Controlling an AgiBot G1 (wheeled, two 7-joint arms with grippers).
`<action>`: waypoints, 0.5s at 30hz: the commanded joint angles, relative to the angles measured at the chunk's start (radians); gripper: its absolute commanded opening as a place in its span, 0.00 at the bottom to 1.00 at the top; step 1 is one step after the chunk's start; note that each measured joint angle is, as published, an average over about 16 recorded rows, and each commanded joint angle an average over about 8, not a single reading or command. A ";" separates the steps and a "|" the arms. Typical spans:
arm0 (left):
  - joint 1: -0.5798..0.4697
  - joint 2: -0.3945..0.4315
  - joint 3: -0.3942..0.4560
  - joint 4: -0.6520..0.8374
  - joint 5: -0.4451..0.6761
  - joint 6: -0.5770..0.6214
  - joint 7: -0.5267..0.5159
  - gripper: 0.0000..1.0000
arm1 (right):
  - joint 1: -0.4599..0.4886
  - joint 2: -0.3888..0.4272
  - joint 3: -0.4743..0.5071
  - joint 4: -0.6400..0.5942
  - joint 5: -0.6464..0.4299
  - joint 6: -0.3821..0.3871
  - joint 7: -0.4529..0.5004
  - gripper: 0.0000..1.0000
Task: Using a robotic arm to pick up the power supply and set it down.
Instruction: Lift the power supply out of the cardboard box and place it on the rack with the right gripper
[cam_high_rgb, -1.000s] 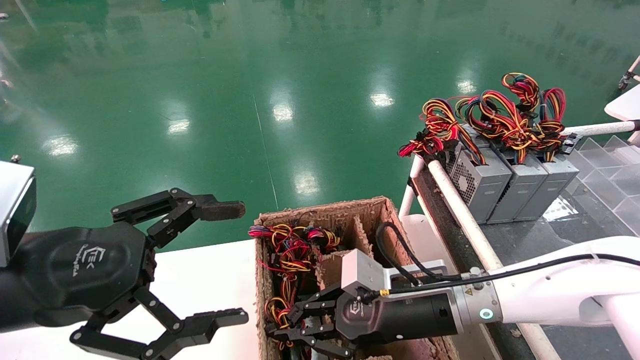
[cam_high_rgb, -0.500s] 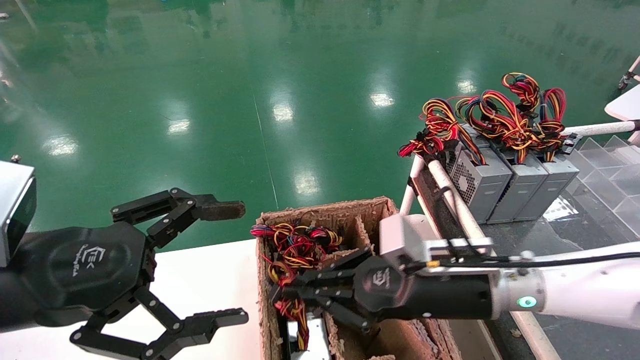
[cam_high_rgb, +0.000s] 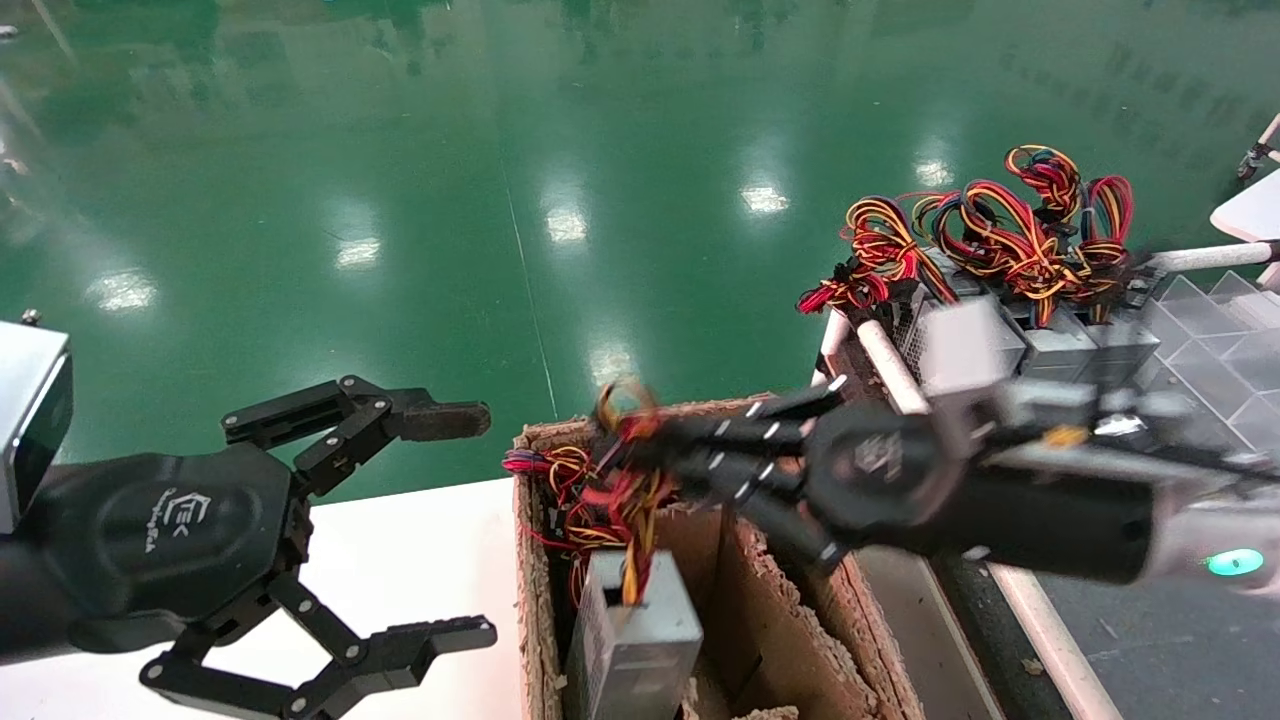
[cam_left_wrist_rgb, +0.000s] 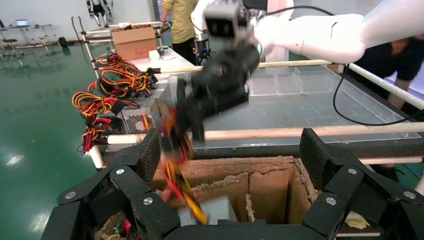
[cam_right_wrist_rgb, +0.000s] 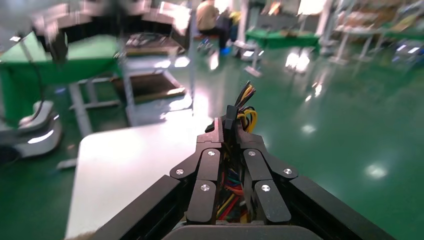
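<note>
On the left, the left hand (cam_high_rgb: 330, 540) hangs over the white tabletop (cam_high_rgb: 420, 560) with its fingers spread wide and nothing in it. It looks parked.

Next comes the brown cardboard box (cam_high_rgb: 790, 640), which has walls inside that split it into parts. The power supply (cam_high_rgb: 635, 640) is a small grey metal box. It hangs half out of the left part of the cardboard box, tilted, with its wires (cam_high_rgb: 625, 480) pulled up above it.

The right hand (cam_high_rgb: 640, 445) is above the cardboard box. Its fingers are pressed together on the bunch of red and yellow wires, so it holds the power supply by the wires and not by the metal.

On the far right, three more grey boxes (cam_high_rgb: 1040, 350) with bright wires stand side by side on a rack (cam_high_rgb: 880, 350).

The pick-up looks about half done. The power supply is not out of the cardboard box yet. It is left to lift it clear, carry it over and set it down, maybe beside the other three.
</note>
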 joint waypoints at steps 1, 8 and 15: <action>0.000 0.000 0.000 0.000 0.000 0.000 0.000 1.00 | -0.008 0.026 0.020 0.038 0.023 0.017 0.016 0.00; 0.000 0.000 0.000 0.000 0.000 0.000 0.000 1.00 | 0.005 0.103 0.090 0.116 0.101 0.034 0.049 0.00; 0.000 0.000 0.000 0.000 0.000 0.000 0.000 1.00 | 0.055 0.193 0.137 0.164 0.131 0.033 0.084 0.00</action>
